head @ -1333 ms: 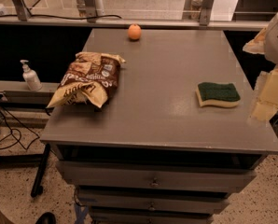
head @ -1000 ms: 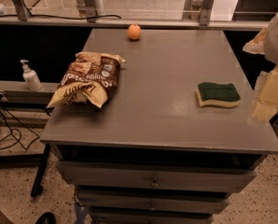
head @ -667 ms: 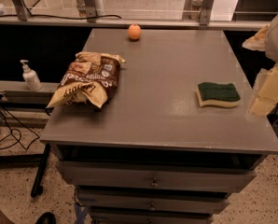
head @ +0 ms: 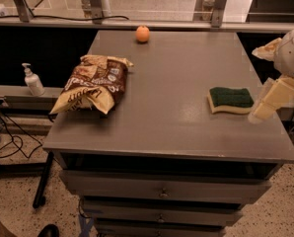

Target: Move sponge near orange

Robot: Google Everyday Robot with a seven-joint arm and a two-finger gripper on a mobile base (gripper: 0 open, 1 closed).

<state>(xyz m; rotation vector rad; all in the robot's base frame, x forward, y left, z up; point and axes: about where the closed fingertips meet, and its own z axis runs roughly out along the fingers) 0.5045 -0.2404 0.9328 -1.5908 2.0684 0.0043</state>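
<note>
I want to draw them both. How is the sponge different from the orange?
The sponge is flat and rectangular with wavy edges; the orange is round. The sponge is dark green over pale yellow; the orange is all orange. The sponge looks bigger and lies by the right edge of the table, next to the hand; the orange sits at the far edge. Both rest on the table.

Matt table [head: 176,127], glossy snack bag [head: 92,85], rough-topped sponge [head: 231,98] — smooth pale pincer [head: 264,106] beside it.
</note>
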